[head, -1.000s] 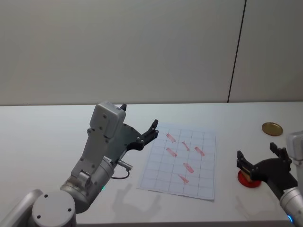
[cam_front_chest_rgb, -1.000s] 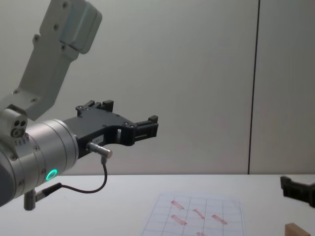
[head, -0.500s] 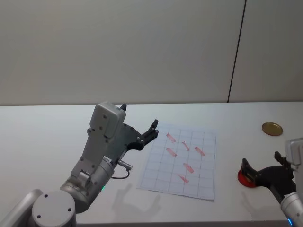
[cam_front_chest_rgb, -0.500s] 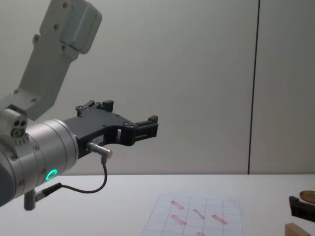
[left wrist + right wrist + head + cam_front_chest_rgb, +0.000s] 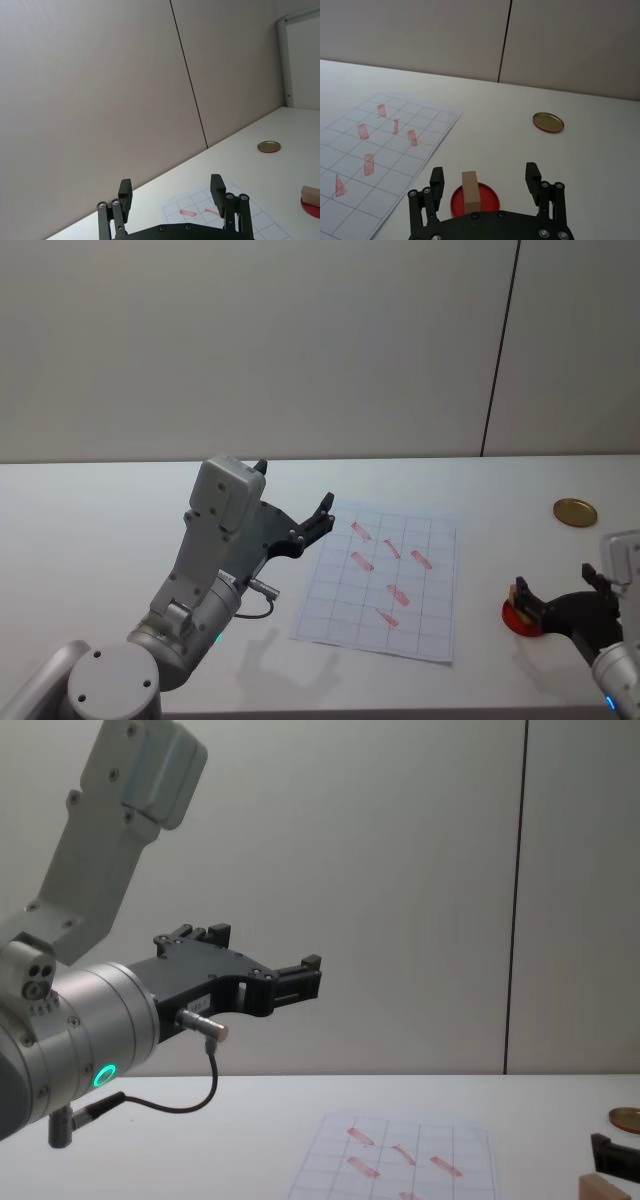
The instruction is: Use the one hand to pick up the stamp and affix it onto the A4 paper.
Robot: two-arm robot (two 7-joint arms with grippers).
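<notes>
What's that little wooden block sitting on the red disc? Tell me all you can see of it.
It is a small light-brown rectangular wooden stamp, plain and unpainted, standing upright on a round red pad. The right end effector sits around it, black fingers open on either side, not touching it.

The right gripper (image 5: 553,582) has sunk (and slid rightward) down beside the stamp (image 5: 470,192).
</notes>
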